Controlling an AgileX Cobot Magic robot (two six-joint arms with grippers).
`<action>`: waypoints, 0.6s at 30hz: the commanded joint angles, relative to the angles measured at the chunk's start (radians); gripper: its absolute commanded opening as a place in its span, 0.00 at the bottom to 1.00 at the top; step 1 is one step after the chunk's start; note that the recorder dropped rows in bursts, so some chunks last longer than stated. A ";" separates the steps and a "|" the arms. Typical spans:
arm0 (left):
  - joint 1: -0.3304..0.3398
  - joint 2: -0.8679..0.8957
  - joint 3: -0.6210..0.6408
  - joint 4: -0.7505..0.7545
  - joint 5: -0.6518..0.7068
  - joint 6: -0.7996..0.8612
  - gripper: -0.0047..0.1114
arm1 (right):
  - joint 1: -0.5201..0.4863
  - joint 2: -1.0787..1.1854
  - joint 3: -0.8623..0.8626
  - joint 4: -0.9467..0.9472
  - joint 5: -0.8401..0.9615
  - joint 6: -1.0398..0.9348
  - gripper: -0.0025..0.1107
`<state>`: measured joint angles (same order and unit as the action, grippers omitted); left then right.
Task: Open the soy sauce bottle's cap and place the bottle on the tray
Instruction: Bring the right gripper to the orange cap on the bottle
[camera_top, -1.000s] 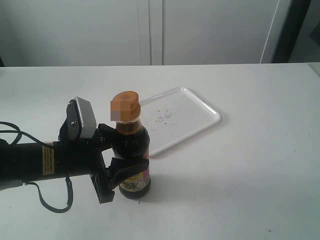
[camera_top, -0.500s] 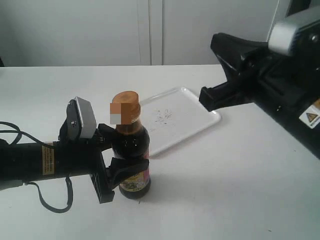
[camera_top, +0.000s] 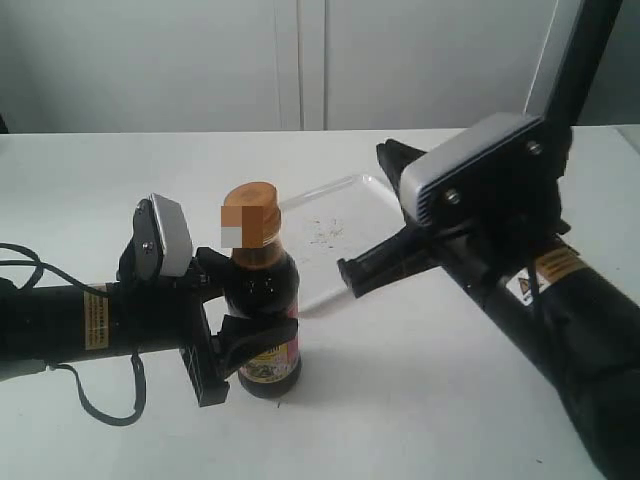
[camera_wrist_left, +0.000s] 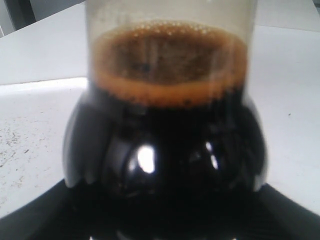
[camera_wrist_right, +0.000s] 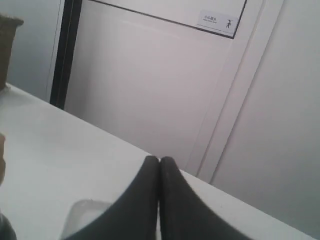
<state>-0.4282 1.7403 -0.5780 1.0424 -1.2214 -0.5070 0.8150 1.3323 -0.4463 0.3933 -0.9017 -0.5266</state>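
The soy sauce bottle (camera_top: 266, 290) stands upright on the white table, just in front of the tray (camera_top: 345, 218). Its copper-orange cap (camera_top: 252, 212) is on top. My left gripper (camera_top: 243, 306) comes in from the left and is shut on the bottle's dark belly. In the left wrist view the bottle (camera_wrist_left: 170, 145) fills the picture, and the black fingers show only at the lower corners. My right gripper (camera_top: 347, 272) hovers near the tray, to the right of the bottle and about as high as the cap, apart from it. Its fingertips (camera_wrist_right: 152, 165) touch each other with nothing between them.
The right arm and its grey wrist camera (camera_top: 480, 170) cover the tray's right half. White cabinet doors (camera_top: 300, 60) stand behind the table. A corner of the tray (camera_wrist_right: 80, 215) shows beside the right fingers. Bare table lies in front of the bottle.
The right arm has come into view from the upper right and moved left and down near the tray, toward the bottle. The left gripper and the bottle have not moved.
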 joint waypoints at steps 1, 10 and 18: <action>-0.004 -0.001 0.009 0.006 0.000 0.013 0.04 | 0.066 0.041 -0.028 0.146 -0.024 -0.237 0.02; -0.004 -0.001 0.009 0.006 0.000 0.013 0.04 | 0.197 0.112 -0.111 0.289 -0.018 -0.561 0.02; -0.004 -0.001 0.009 0.006 0.000 0.013 0.04 | 0.264 0.206 -0.179 0.383 -0.027 -0.813 0.02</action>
<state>-0.4282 1.7403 -0.5780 1.0403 -1.2214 -0.5070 1.0578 1.5179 -0.6059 0.7417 -0.9144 -1.2682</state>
